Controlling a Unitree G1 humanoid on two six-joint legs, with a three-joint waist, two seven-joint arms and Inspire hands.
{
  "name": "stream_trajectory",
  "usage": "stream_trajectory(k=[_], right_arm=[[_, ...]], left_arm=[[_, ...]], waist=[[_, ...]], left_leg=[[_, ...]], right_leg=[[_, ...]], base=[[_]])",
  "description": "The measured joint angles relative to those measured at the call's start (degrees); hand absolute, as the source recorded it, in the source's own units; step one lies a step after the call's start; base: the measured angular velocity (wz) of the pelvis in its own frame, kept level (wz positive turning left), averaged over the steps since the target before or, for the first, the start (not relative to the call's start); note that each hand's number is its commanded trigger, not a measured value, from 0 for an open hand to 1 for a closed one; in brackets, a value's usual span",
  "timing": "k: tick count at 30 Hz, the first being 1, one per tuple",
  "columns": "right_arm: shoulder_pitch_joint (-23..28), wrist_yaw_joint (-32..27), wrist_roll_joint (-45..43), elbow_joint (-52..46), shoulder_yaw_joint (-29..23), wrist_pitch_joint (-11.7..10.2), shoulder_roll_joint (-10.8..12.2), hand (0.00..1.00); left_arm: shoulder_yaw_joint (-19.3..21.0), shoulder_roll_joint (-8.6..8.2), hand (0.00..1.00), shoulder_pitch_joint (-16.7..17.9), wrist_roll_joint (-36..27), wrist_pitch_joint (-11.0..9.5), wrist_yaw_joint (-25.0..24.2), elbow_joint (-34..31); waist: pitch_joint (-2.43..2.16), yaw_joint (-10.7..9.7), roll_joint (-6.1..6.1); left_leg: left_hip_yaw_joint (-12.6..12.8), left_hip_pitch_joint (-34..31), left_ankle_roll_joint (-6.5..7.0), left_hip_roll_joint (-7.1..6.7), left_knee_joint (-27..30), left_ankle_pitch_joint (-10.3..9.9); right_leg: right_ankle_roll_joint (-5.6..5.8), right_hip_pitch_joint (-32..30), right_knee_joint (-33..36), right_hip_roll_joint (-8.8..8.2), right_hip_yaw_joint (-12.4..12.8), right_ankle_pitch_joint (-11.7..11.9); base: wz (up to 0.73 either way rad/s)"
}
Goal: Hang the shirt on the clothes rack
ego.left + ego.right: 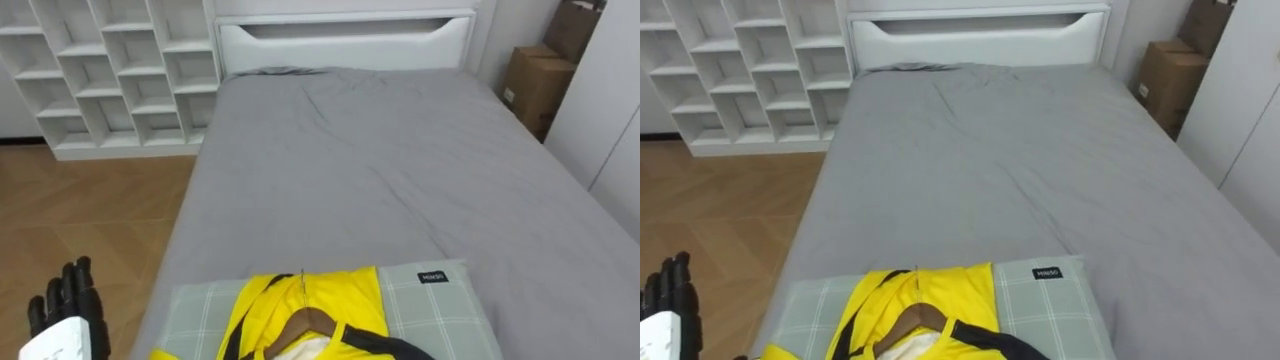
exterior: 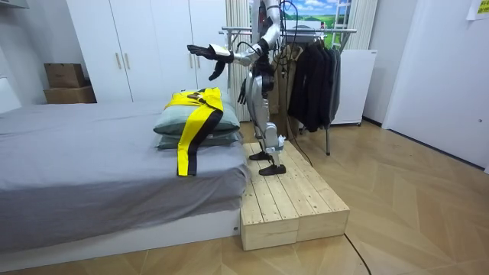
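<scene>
At lower left of the eye views: my left hand (image 1: 68,300), fingers straight and close together, pinching nothing, held beside the edge of the bed (image 1: 400,170). My right hand (image 2: 243,93) seems to hang by my hip in the room view; I cannot tell how its fingers stand. The yellow garment (image 1: 300,305) lies just ahead on the checked pillow (image 1: 440,295), already on its wooden hanger (image 1: 305,322). I stand on a wooden platform (image 2: 290,198) at the bed's foot, with the clothes rack (image 2: 309,30) behind me. Step, I judge: approach, pickup not begun. Next: hand over the hanger's neck, close round it, lift clear, turn to the rack.
</scene>
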Motion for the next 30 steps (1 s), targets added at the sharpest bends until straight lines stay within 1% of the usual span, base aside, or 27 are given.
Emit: stream_trajectory(k=[5, 8, 10, 12, 14, 18, 20, 23, 30], right_arm=[[0.0, 0.4, 0.5, 0.6, 0.0, -0.4, 0.0, 0.00], [0.0, 0.3, 0.5, 0.6, -0.1, -0.5, 0.0, 0.00], [-0.2, 0.1, 0.5, 0.5, -0.1, -0.5, 0.0, 0.00], [-0.2, -0.4, 0.5, 0.4, -0.1, -0.5, 0.1, 0.00], [-0.3, -0.6, 0.5, 0.4, -0.1, -0.5, 0.1, 0.00], [-0.7, -1.2, 0.4, 0.4, 0.0, -0.5, 0.2, 0.00], [-0.7, -1.4, 0.4, 0.4, 0.0, -0.4, 0.2, 0.00], [-0.9, -1.6, 0.4, 0.7, 0.0, -0.4, 0.1, 0.00], [-0.9, -1.5, 0.8, 0.7, 0.2, -0.4, 0.1, 0.00]], left_arm=[[-1.0, 0.04, 0.00, -0.2, 0.1, 0.0, -0.3, 0.0], [-2.2, 0.72, 0.00, -0.2, 2.0, 0.2, -1.2, 0.0], [-4.2, 1.40, 0.00, -0.3, 2.2, 0.4, -1.5, 0.0], [-5.7, 1.86, 0.00, -0.7, 2.2, 0.4, -2.0, 0.1], [-6.5, 2.01, 0.00, -0.9, 2.2, 0.4, -2.5, 0.2], [-7.8, 2.12, 0.00, -1.0, 2.3, 1.2, -4.2, 0.3], [-8.2, 2.13, 0.00, -1.3, 2.5, 1.3, -5.1, 0.2], [-9.8, 2.24, 0.00, -2.0, 2.7, 1.7, -6.1, 0.2], [-12.1, 2.38, 0.00, -2.1, 6.7, 3.6, -8.2, 0.2]], waist=[[0.01, -0.4, -0.08], [0.03, -1.1, -0.08], [0.04, -1.7, -0.08], [0.05, -1.9, -0.07], [0.06, -2.2, -0.05], [0.14, -3.0, 0.18], [0.14, -3.1, 0.22], [0.13, -3.2, 0.33], [0.10, -3.4, 0.44]], left_leg=[[0.5, 0.1, 0.00, 0.02, 0.0, 0.0], [0.4, 0.1, 0.00, 0.01, 0.0, 0.0], [0.5, 0.1, 0.00, 0.00, 0.0, 0.0], [0.5, 0.1, 0.00, 0.00, 0.0, 0.0], [0.5, 0.1, 0.00, 0.00, 0.0, 0.0], [0.5, 0.0, 0.00, 0.01, 0.0, 0.0], [0.5, 0.0, 0.00, 0.01, 0.0, 0.0], [0.5, 0.0, 0.00, 0.01, -0.1, 0.0], [0.7, 0.0, 0.00, 0.04, -0.1, 0.0]], right_leg=[[0.00, 0.0, 0.0, 0.02, 0.2, 0.0], [0.00, 0.1, 0.0, 0.01, 0.1, 0.0], [0.00, 0.1, 0.0, 0.01, 0.1, 0.0], [0.00, 0.1, 0.0, 0.00, 0.1, 0.0], [0.00, 0.1, 0.0, 0.00, 0.2, 0.0], [0.00, 0.0, 0.0, 0.01, 0.2, 0.0], [0.00, 0.0, 0.0, 0.05, 0.2, 0.0], [0.00, 0.0, 0.0, 0.06, 0.2, 0.0], [0.00, -0.2, -0.1, 0.05, 0.3, 0.0]], base=[[-0.01], [0.00], [0.00], [0.00], [0.00], [0.00], [0.00], [0.00], [-0.01]])
